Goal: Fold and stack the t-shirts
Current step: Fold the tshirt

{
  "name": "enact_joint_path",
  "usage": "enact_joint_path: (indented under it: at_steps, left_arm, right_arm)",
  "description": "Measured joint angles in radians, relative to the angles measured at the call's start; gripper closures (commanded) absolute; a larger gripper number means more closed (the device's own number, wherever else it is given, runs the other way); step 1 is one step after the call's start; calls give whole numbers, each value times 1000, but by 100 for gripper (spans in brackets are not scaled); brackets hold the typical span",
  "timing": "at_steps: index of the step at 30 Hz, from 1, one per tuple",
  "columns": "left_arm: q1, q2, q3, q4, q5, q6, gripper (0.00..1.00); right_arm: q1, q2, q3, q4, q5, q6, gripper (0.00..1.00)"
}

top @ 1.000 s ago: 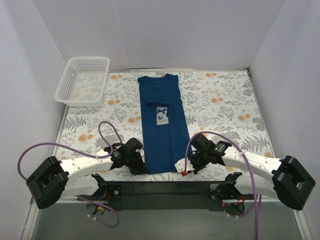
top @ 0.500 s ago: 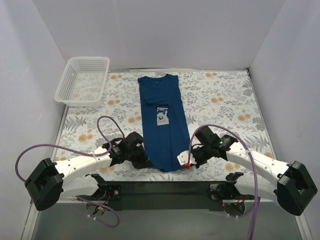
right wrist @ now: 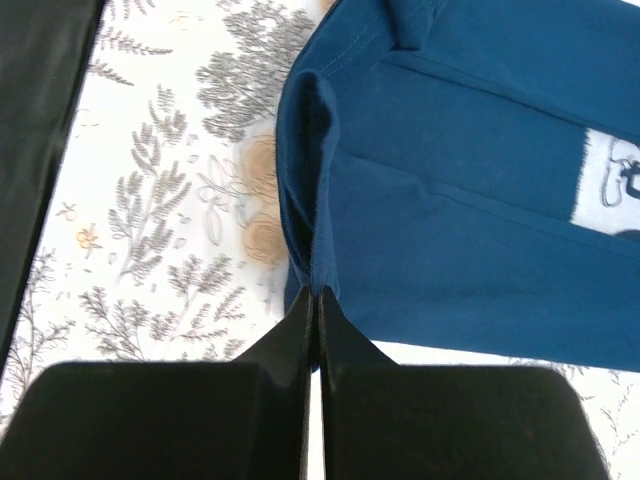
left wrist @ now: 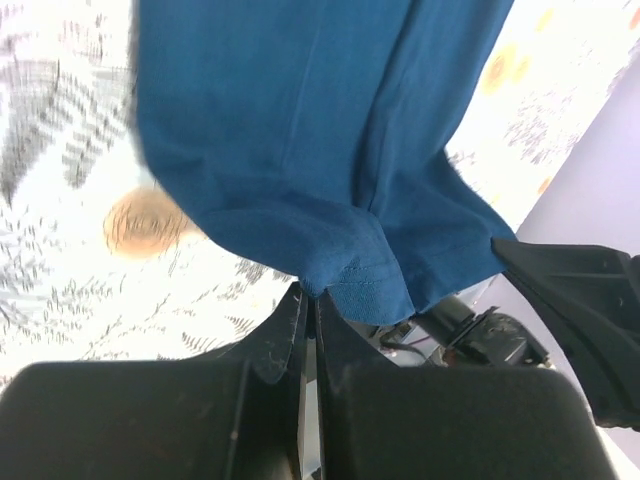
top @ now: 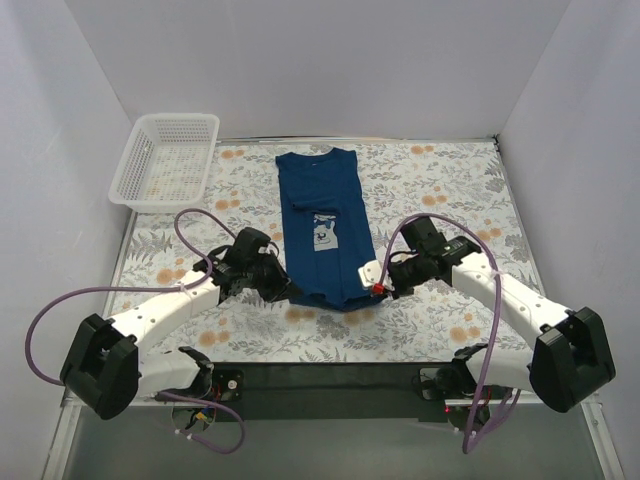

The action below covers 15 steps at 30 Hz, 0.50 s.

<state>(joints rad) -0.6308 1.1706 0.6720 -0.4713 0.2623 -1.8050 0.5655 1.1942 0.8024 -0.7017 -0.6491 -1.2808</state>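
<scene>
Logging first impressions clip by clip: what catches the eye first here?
A navy t-shirt, folded into a long strip, lies mid-table on the floral cloth. The left gripper and right gripper each pinch one of its near hem corners. A white basket sits at the far left corner.

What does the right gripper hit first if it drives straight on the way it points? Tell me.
The navy t-shirt: the right gripper is shut on its edge, so more of the folded fabric lies directly ahead. What lies beyond the cloth is unclear.
</scene>
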Motion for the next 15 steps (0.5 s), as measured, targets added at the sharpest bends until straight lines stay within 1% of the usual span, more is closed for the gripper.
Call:
enact_joint_path:
  at_steps: [9, 15]
  left_arm:
    - [130, 145, 134, -2, 55, 131, 100]
    - [223, 240, 226, -7, 90, 208, 100]
  right_arm:
    - [-106, 164, 185, -7, -36, -35, 99]
    - [-143, 307, 303, -6, -66, -39, 99]
